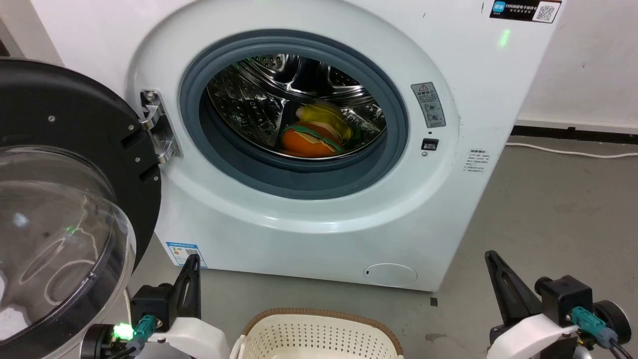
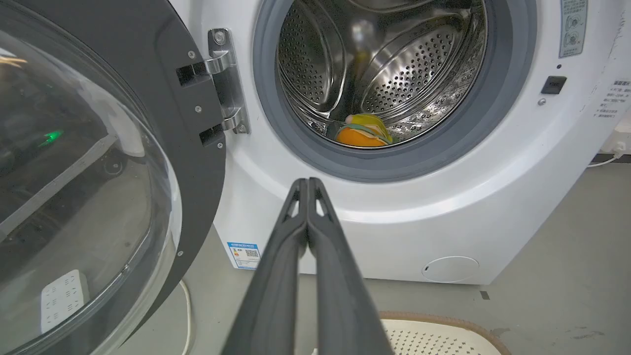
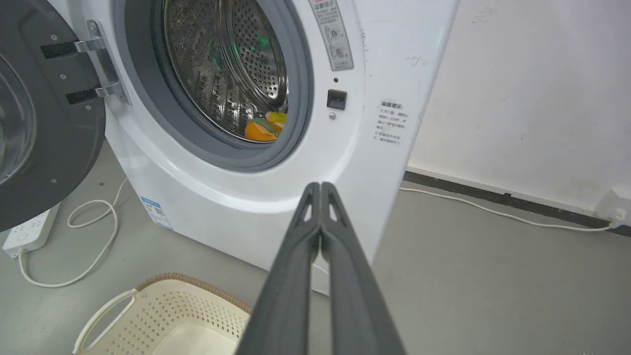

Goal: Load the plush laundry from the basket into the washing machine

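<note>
Nearest, the left gripper and right gripper hang low on either side of the basket, each with its fingers pressed together and holding nothing. The basket shows bare perforated floor, but its near half is cut off, so a leftover toy cannot be ruled out. Beyond, the washing machine has its door swung open to the left. The orange hamburger plush and a yellow plush lie in the drum. Loading looks about finished; next, check the basket.

long dark fingers, white wrists, teal plugs
</note>
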`<state>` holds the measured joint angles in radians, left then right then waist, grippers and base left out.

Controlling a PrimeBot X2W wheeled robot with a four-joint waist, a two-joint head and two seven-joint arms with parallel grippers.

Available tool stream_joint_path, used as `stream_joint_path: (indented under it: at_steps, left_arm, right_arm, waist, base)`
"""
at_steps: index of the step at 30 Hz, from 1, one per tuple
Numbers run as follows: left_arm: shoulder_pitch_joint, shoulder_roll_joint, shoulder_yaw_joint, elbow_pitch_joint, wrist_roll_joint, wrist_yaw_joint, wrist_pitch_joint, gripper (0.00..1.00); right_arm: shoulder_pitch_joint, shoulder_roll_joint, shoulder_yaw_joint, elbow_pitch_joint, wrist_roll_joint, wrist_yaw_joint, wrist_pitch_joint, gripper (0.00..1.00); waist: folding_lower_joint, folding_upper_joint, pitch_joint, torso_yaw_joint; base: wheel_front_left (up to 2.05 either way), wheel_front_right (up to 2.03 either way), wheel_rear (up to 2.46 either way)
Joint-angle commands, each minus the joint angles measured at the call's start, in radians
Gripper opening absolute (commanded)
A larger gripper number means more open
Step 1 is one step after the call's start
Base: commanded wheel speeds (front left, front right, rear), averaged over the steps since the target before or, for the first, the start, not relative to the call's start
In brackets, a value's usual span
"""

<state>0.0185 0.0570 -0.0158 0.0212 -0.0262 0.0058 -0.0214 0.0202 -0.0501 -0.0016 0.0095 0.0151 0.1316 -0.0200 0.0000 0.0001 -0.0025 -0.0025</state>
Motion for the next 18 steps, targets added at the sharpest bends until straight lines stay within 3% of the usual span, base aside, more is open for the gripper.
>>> stream_joint_path:
  at_steps: [1,18]
  left_arm:
    - [-0.016,-0.002,0.006,-0.009,0.013,-0.003,0.006,0.00]
    - [-0.018,-0.007,0.016,-0.021,0.026,-0.006,0.021,0.00]
  right_arm:
    - [-0.016,0.000,0.001,-0.006,-0.008,-0.001,0.005,0.00]
    - [-0.020,0.000,0.002,-0.009,-0.015,-0.001,0.020,0.00]
  waist:
    - [0.0000,-0.0001,0.000,0.000]
    - [0.0000,-0.0001,0.002,0.002]
  base:
    - [0.00,0.00,0.00]
    - [0.00,0.00,0.00]
